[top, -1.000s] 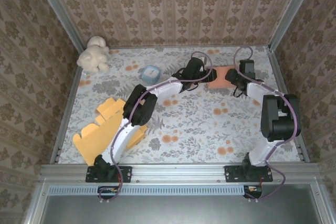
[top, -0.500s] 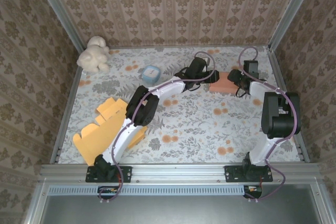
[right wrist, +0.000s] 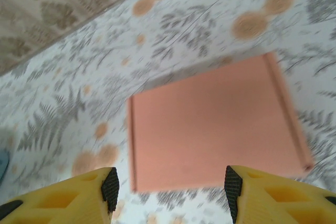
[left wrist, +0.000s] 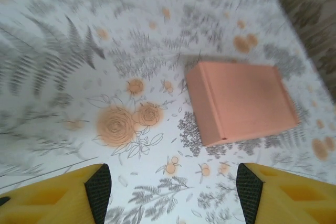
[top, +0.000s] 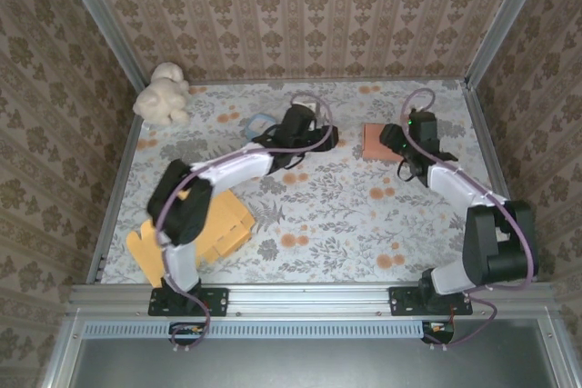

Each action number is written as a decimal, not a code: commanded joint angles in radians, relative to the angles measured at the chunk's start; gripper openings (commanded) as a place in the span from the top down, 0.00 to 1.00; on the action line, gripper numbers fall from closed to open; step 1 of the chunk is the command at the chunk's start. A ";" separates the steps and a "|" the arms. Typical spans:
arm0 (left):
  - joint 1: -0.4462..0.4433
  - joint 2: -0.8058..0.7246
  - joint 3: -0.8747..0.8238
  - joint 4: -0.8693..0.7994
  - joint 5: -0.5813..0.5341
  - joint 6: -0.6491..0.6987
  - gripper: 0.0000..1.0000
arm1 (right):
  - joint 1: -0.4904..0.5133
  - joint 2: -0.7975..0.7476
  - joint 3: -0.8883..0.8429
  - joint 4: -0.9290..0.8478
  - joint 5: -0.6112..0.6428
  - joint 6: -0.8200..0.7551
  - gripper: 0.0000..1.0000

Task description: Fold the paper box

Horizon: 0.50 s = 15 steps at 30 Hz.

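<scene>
Though far from plush [top: 162,93], cardboard [top: 227,224].

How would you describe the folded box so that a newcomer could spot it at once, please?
Look to the far right of the floral table. The box lies flat there. It is salmon pink and closed, unlike the yellow cardboard lying unfolded at the near left.
</scene>
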<state>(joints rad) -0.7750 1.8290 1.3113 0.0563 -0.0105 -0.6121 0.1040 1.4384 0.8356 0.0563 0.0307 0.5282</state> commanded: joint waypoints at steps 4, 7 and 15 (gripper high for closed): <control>0.042 -0.352 -0.405 0.010 -0.192 -0.040 0.32 | 0.257 -0.125 -0.172 0.054 0.097 0.034 0.41; 0.041 -0.531 -0.570 -0.032 -0.280 -0.057 0.32 | 0.416 -0.163 -0.229 0.077 0.133 0.056 0.41; 0.031 -1.065 -0.865 -0.262 -0.451 -0.130 0.32 | 0.808 -0.069 -0.224 0.154 0.206 0.142 0.41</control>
<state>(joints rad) -0.7391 0.8925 0.4870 -0.0971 -0.3523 -0.6933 0.8398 1.3190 0.6067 0.1387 0.1810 0.6098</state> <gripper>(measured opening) 0.678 0.592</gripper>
